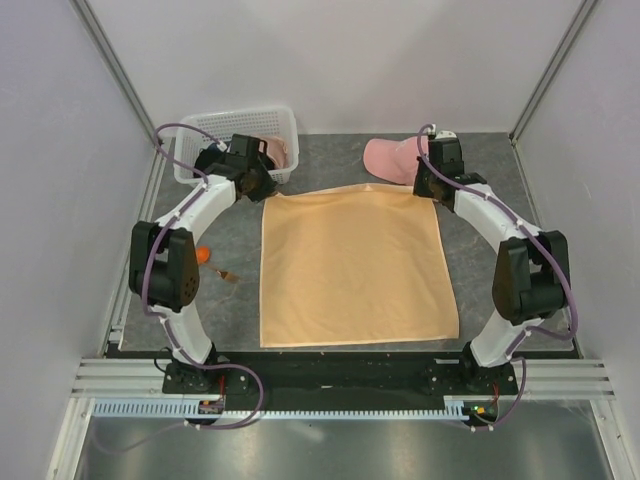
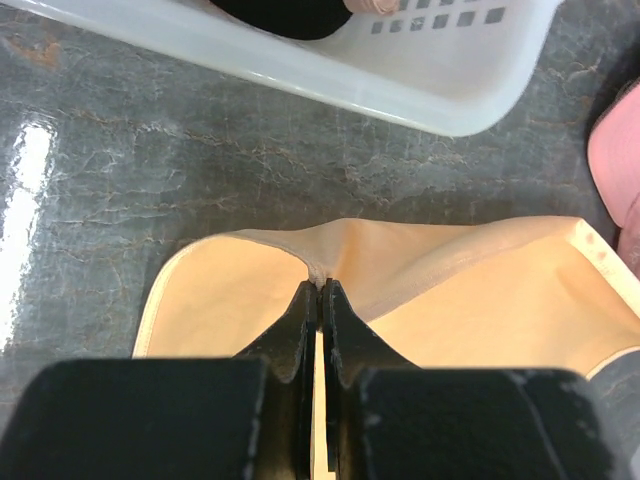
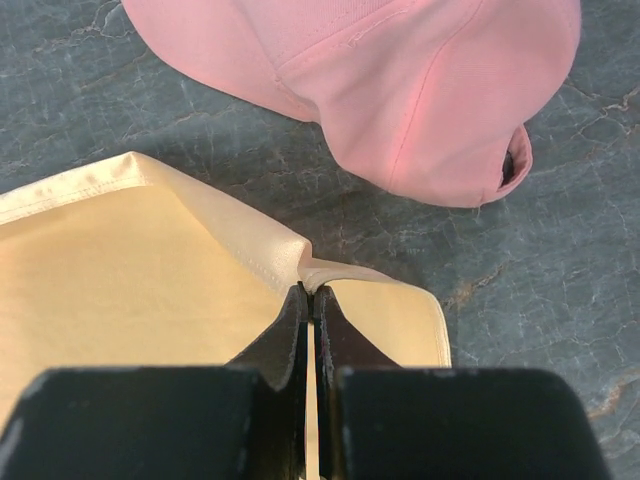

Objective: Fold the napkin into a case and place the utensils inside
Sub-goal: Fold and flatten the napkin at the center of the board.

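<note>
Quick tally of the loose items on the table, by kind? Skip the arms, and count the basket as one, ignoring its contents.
napkin: 1
pink cap: 1
white basket: 1
orange-bowled spoon: 1
brown wooden utensil: 1, too small to tell its type
Total: 5 in view

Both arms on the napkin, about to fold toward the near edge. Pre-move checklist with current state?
1. Left gripper shut on the napkin at its far left corner: ok.
2. Right gripper shut on the far right corner: ok.
3. Rest of the napkin spread flat, near edge free: ok.
4. Utensils off the cloth, lying to its left: ok. How many there are: cannot tell, the left arm partly hides them.
5. Pink cap apart from the held corner, though close: ok.
6. White basket apart from the left corner: ok.
</note>
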You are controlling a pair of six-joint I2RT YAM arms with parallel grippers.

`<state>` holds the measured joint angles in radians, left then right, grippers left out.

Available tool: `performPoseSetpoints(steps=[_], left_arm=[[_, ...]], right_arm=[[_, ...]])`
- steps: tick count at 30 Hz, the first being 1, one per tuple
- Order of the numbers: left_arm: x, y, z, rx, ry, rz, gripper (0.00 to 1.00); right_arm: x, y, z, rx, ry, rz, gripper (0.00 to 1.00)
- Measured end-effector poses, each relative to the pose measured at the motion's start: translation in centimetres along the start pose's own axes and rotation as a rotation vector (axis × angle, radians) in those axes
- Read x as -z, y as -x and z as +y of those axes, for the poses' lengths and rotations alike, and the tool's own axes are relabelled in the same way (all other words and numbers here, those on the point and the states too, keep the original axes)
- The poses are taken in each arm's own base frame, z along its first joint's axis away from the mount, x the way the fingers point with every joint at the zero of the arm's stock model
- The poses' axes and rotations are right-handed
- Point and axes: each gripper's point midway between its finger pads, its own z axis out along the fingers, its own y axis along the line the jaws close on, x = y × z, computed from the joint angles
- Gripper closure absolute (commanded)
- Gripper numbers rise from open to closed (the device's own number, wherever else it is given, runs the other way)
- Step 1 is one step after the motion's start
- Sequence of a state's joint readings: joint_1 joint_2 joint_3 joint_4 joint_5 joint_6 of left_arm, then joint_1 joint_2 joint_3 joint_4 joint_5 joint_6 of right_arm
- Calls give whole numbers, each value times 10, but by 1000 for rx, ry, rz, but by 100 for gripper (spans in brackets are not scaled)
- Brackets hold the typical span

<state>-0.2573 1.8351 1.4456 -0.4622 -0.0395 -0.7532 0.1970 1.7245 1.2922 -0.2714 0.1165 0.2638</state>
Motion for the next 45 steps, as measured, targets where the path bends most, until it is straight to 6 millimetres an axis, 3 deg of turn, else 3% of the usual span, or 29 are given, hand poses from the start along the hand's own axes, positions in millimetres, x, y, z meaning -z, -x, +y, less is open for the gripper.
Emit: performPoseSetpoints(steps=[4, 10, 15, 22, 28, 30, 34, 37, 41, 45], left_arm=[[17, -2, -2, -6, -24, 5, 98], [76, -25, 11, -23, -74, 25, 98], [116, -61, 33, -27, -117, 67, 98], [130, -124, 78, -18, -62, 221, 98], [117, -175, 117, 27, 43, 356, 98], [106, -187, 123, 37, 84, 410, 98], [81, -205, 128, 31, 147, 484, 98], [69, -214, 127, 36, 174, 525, 98], [58, -206, 117, 47, 178, 511, 98], [43, -193, 106, 52, 190, 490, 98]], right_arm=[[18, 3, -6, -37, 2, 1, 100], [70, -6, -29, -121, -28, 15, 100], [118, -52, -40, -204, -48, 74, 100], [149, -133, -62, -320, -154, 221, 100], [142, -191, -71, -373, -205, 323, 100], [132, -209, -73, -382, -218, 367, 100], [117, -227, -75, -384, -238, 415, 100], [106, -227, -74, -384, -235, 407, 100], [91, -223, -72, -387, -224, 383, 100], [64, -200, -66, -389, -202, 337, 100]])
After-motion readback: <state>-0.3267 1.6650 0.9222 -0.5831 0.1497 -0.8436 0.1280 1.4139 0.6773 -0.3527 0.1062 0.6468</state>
